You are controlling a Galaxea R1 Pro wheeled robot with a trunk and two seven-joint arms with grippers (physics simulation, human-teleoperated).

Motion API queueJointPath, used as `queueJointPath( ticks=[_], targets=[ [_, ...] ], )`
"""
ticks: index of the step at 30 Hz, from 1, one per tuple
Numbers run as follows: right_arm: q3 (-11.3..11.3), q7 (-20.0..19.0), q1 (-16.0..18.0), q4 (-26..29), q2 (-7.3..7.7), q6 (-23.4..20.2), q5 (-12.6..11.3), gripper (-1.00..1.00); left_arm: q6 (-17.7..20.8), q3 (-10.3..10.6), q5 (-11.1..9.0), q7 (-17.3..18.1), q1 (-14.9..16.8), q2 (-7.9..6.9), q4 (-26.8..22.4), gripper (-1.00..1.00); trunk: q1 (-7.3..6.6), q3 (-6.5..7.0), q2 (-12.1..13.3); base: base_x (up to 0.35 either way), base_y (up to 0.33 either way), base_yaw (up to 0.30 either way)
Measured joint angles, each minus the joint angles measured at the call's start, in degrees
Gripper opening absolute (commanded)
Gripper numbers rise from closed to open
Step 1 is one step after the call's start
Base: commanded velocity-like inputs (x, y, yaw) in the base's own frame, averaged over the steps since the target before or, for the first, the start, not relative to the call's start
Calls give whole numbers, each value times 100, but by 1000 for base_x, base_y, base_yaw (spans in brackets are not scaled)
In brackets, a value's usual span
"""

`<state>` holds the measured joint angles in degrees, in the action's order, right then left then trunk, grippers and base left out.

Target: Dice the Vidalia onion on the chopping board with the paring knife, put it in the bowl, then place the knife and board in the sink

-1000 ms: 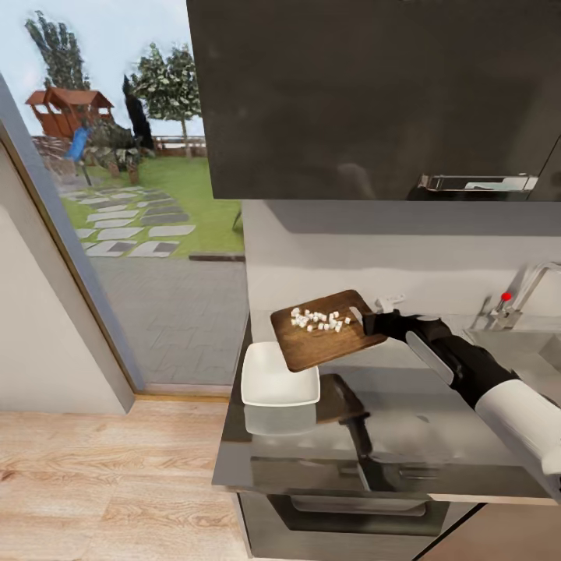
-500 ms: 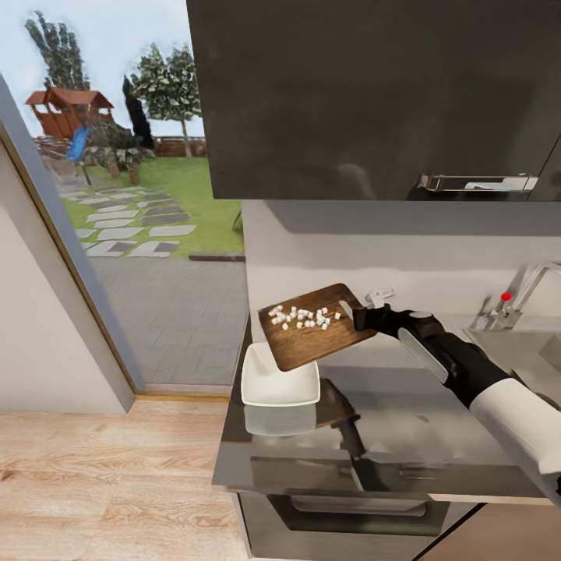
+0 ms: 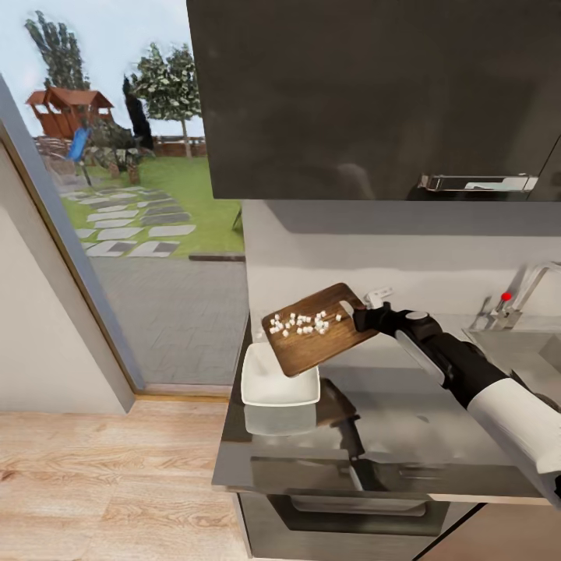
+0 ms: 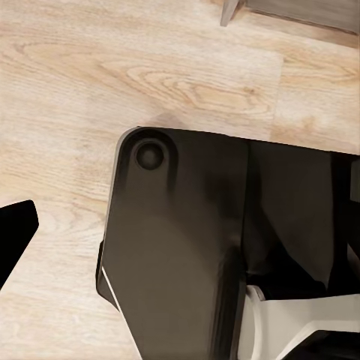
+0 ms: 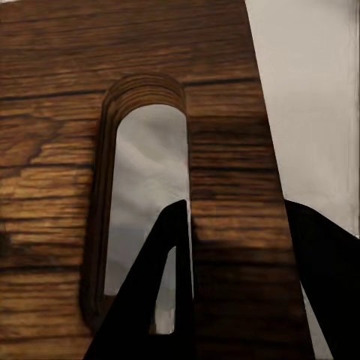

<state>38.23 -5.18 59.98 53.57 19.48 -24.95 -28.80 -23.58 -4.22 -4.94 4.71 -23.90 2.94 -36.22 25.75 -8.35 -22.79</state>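
- The right tool (image 3: 360, 313) stays clamped on the chopping board (image 3: 315, 343), now tilted steeper over the bowl (image 3: 269, 382).
- Onion bits (image 3: 300, 323) have slid left, nearly ready to tip in.
- Left tool: cannot tell.

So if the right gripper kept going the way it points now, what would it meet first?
It already grips the board at its handle end and points toward the window side. Pushed further along that line, the board's low far edge would probably pass over the bowl rather than strike it, though the depth is unclear.
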Motion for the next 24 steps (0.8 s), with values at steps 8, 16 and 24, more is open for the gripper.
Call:
queueJointPath(
  ticks=[8, 16, 24],
  targets=[
    [-13, -1, 3, -62, 6, 11, 172, -100, 0, 0, 0, 0, 0, 0, 0, 100, 0, 0, 0, 0, 0, 0],
    [-11, 0, 5, -67, 7, 11, 177, -100, 0, -1, 2, 1, 0, 0, 0, 100, 0, 0, 0, 0, 0, 0],
    [-7, 211, 3, -68, 9, 3, 264, -100, 0, 0, 1, 2, 0, 0, 0, 100, 0, 0, 0, 0, 0, 0]
  ],
)
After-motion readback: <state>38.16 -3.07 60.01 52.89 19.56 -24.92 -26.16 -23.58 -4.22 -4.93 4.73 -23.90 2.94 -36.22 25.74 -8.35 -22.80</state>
